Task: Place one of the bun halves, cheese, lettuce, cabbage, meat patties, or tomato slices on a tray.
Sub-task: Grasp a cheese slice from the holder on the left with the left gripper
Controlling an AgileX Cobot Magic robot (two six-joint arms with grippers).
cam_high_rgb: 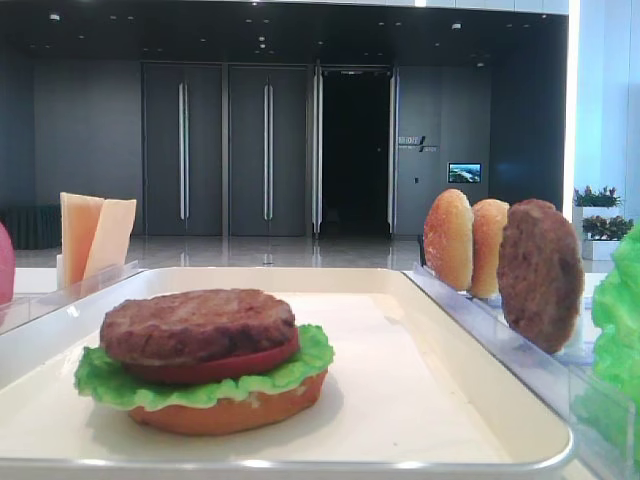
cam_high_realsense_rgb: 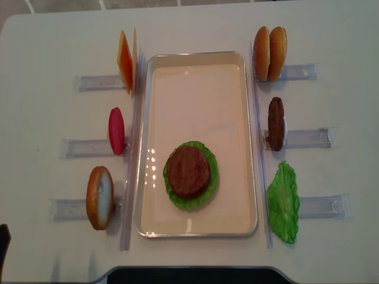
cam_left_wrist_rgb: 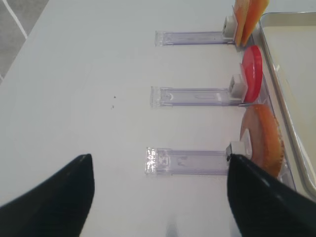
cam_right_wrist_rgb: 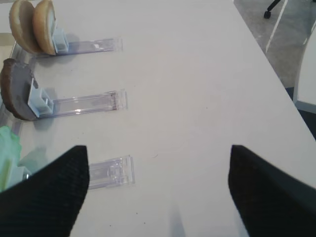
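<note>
Brown patty [cam_high_realsense_rgb: 188, 171] tops tomato, lettuce, bun at tray's [cam_high_realsense_rgb: 195, 83] 6 o'clock; cheese [cam_high_realsense_rgb: 125, 61] unplaced at 10. Both grippers' fingers spread, empty.

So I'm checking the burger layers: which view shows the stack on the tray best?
The low exterior view: the stack shows its bun, lettuce, tomato and patty layers side-on. The overhead view shows only patty and lettuce. The wrist views miss it.

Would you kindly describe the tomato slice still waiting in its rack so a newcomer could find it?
Start at the cream tray in the middle. Along its left side stand three clear racks; the tomato slice is upright in the middle one, the only red disc, between the cheese and a bun half.
</note>
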